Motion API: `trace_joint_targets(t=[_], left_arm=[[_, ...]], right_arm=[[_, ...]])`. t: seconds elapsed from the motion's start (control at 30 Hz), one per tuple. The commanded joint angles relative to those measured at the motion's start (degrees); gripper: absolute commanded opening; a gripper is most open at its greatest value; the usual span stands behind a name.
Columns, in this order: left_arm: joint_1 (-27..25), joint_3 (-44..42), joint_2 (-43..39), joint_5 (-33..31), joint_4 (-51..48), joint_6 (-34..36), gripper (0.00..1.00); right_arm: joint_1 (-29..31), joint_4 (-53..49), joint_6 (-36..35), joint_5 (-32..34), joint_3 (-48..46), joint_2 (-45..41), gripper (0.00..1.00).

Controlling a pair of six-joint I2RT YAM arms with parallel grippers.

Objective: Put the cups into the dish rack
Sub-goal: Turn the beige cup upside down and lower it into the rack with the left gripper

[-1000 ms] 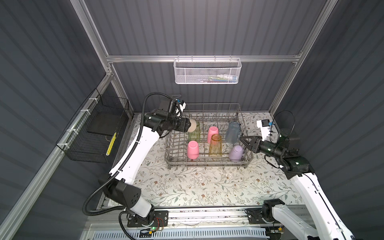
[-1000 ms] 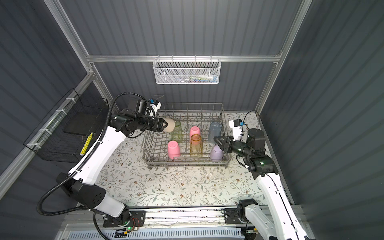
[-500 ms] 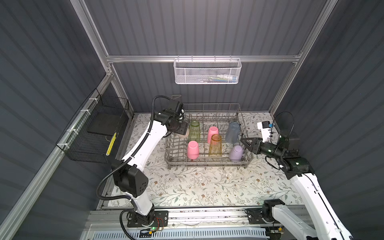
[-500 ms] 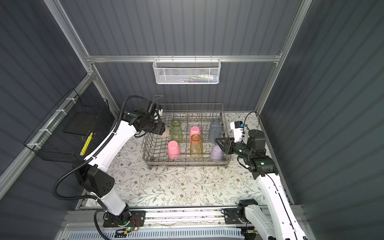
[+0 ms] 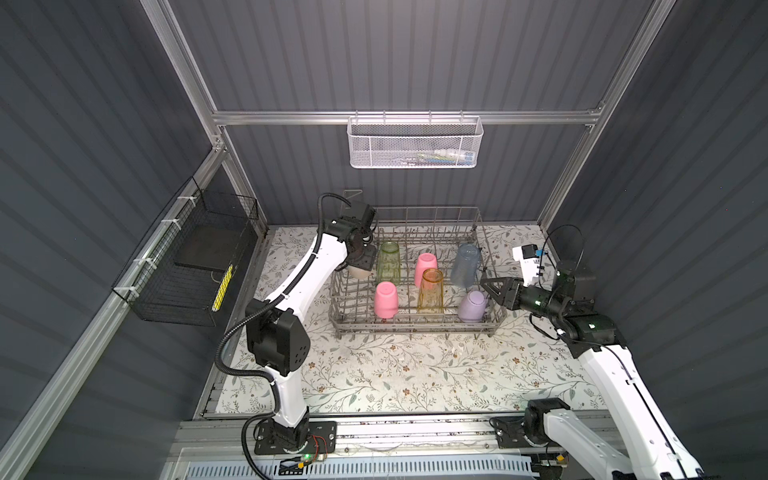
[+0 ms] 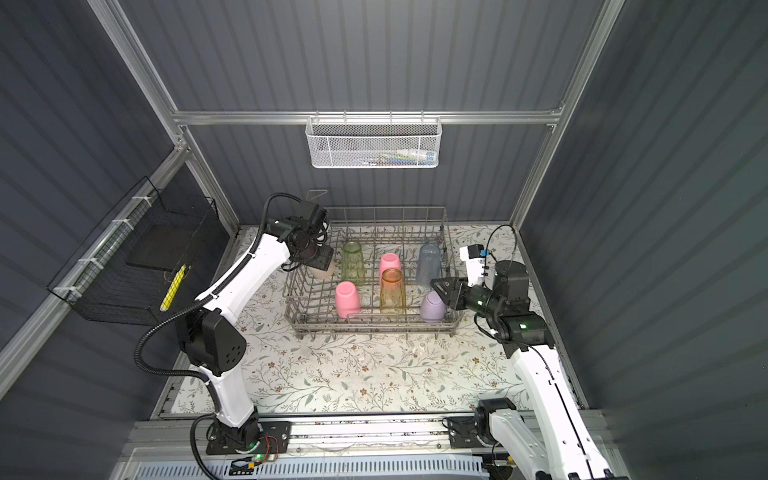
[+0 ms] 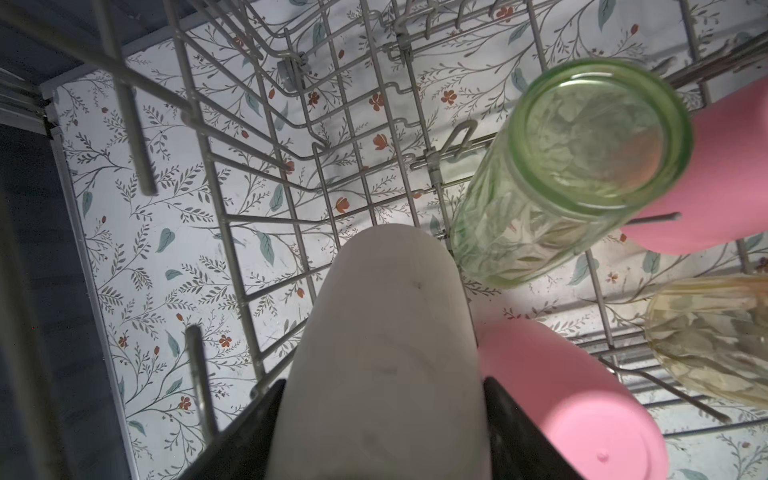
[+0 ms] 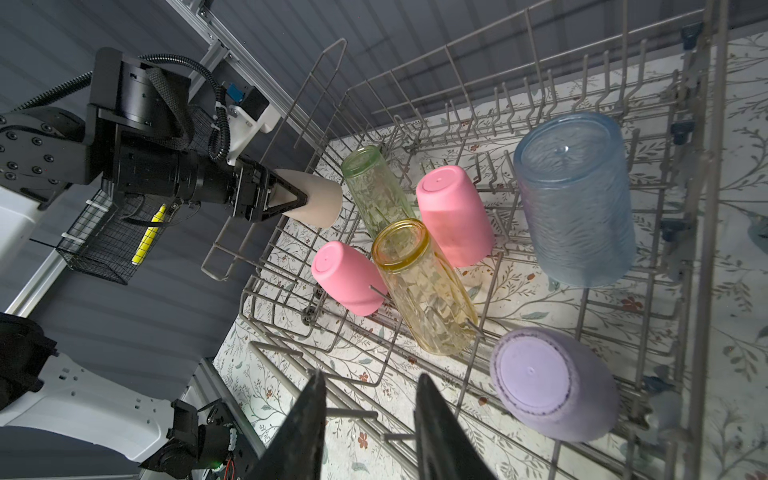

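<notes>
Since a second ago my left claw (image 8: 299,199) is swinging from level to pointing down into the left end of the dish rack (image 5: 415,328), gripping the beige cup (image 7: 382,332). I am noting a flowered mat (image 5: 395,374) underneath and dark ribbed walls (image 5: 415,62) around. I am failing to see whether that cup is touching the wires. My right claw (image 8: 370,377) is hanging open and empty near the tilted lilac cup (image 8: 552,382). A green cup (image 5: 388,264), an amber cup (image 5: 431,291), a blue cup (image 5: 466,266) and two pink cups (image 5: 385,300) are standing inside.
</notes>
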Motion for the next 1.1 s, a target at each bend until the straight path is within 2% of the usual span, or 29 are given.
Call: trace_joint_targets(t=[0.0, 0.33, 1.07], left_arm=[[-0.8, 1.9, 1.2, -3.0, -2.0, -1.3, 0.49], [-2.1, 4.0, 5.8, -7.8, -3.1, -2.0, 0.48], [-2.7, 7.2, 11.2, -8.8, -5.8, -3.0, 0.47]], right_arm=[[-0.3, -0.1, -0.8, 0.4, -0.7, -0.5, 0.38], [-0.6, -0.1, -1.0, 0.7, -1.4, -0.9, 0.38], [-1.0, -0.1, -1.2, 0.5, -1.9, -0.1, 0.38]])
